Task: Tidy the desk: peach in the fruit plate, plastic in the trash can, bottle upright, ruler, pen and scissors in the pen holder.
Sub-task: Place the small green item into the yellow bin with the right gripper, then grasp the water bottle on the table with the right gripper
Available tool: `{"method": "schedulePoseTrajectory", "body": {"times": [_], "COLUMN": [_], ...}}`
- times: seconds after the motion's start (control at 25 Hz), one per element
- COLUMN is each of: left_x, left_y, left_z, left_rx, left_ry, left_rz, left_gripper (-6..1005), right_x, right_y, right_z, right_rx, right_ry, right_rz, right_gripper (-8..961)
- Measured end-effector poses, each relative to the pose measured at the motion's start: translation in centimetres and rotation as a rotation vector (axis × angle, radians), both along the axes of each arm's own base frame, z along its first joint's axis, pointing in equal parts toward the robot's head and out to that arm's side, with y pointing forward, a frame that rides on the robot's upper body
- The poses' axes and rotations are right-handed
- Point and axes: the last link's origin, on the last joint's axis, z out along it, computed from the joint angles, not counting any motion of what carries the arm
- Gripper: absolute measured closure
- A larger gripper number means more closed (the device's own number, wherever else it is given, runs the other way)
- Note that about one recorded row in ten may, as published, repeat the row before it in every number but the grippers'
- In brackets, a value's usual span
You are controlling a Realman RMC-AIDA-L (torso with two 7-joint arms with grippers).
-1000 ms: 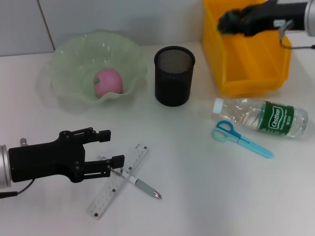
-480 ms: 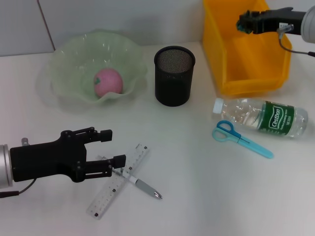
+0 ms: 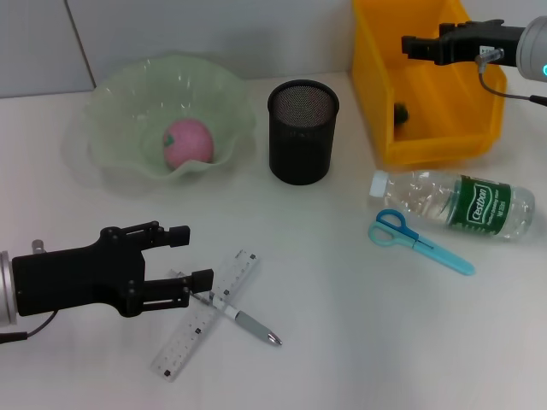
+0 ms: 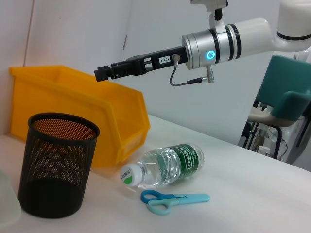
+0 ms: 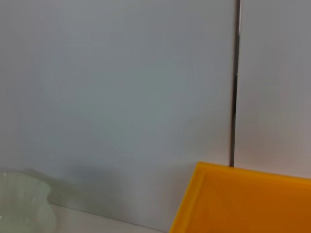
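Observation:
The pink peach (image 3: 187, 142) lies in the green fruit plate (image 3: 120, 107). A dark piece of plastic (image 3: 399, 111) rests inside the yellow trash can (image 3: 427, 141). Above the can's rim my right gripper (image 3: 410, 44) hovers open and empty; the left wrist view shows it too (image 4: 103, 73). The bottle (image 3: 457, 202) lies on its side beside the blue scissors (image 3: 419, 240). My left gripper (image 3: 190, 256) is open at the table's front left, just above the end of the pen (image 3: 238, 318), which lies crossed over the ruler (image 3: 205, 313). The black mesh pen holder (image 3: 302, 131) stands empty.
The left wrist view shows the pen holder (image 4: 56, 170), the trash can (image 4: 97, 111), the lying bottle (image 4: 165, 165) and the scissors (image 4: 172, 200). In the right wrist view only the wall, the trash can's rim (image 5: 243, 199) and the plate's edge (image 5: 22, 204) appear.
The right gripper let go of the dark plastic, which now lies in the trash can, and stayed above the can. The left gripper barely moved.

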Motion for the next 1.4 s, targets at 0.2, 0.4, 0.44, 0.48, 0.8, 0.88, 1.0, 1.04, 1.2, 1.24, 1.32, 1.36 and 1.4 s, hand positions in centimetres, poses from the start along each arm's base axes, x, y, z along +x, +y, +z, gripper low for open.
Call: {"method": "schedulePoseTrajectory", "body": {"times": [0.2, 0.4, 0.44, 0.48, 0.8, 0.88, 1.0, 1.04, 1.2, 1.24, 1.32, 1.36, 1.4], "left_x": [0.0, -0.1, -0.1, -0.1, -0.1, -0.1, 0.0, 0.0, 0.0, 0.0, 0.0, 0.0, 0.0], "left_y": [-0.1, -0.1, -0.1, -0.1, -0.1, -0.2, -0.2, -0.2, -0.2, -0.2, -0.2, -0.2, -0.2], "left_z": [0.0, 0.0, 0.0, 0.0, 0.1, 0.1, 0.1, 0.1, 0.1, 0.1, 0.2, 0.2, 0.2], "left_rx": [-0.002, -0.005, -0.005, -0.005, -0.005, -0.006, -0.008, -0.008, -0.008, -0.008, -0.009, -0.009, -0.010], "left_ry": [0.001, 0.004, 0.004, 0.005, 0.001, 0.000, -0.002, -0.002, -0.004, -0.004, -0.004, -0.006, -0.006], "left_rz": [-0.003, -0.005, -0.005, -0.005, -0.006, -0.007, -0.008, -0.008, -0.008, -0.008, -0.008, -0.007, -0.007], "left_gripper": [199, 199, 199, 199, 200, 200, 200, 200, 200, 200, 200, 200, 200], "right_x": [0.1, -0.2, -0.3, -0.5, -2.6, -3.1, -3.7, -3.8, -3.9, -3.9, -3.5, -3.1, -3.1], "right_y": [-0.1, -0.3, -0.4, -0.5, -3.0, -3.9, -5.3, -5.6, -7.2, -7.4, -7.9, -8.3, -8.3], "right_z": [0.1, 0.2, 0.3, 0.3, 2.0, 2.6, 3.5, 3.7, 4.5, 4.7, 5.1, 5.3, 5.3], "right_rx": [0.002, -0.014, -0.021, -0.026, -0.096, -0.128, -0.181, -0.195, -0.284, -0.300, -0.347, -0.391, -0.391], "right_ry": [0.009, 0.019, 0.024, 0.031, 0.162, 0.185, 0.203, 0.208, 0.228, 0.226, 0.200, 0.159, 0.159], "right_rz": [-0.004, 0.010, 0.015, 0.018, 0.136, 0.175, 0.228, 0.239, 0.280, 0.285, 0.285, 0.272, 0.272], "right_gripper": [267, 183, 170, 157, 144, 144, 144, 144, 144, 144, 144, 144, 144]}}
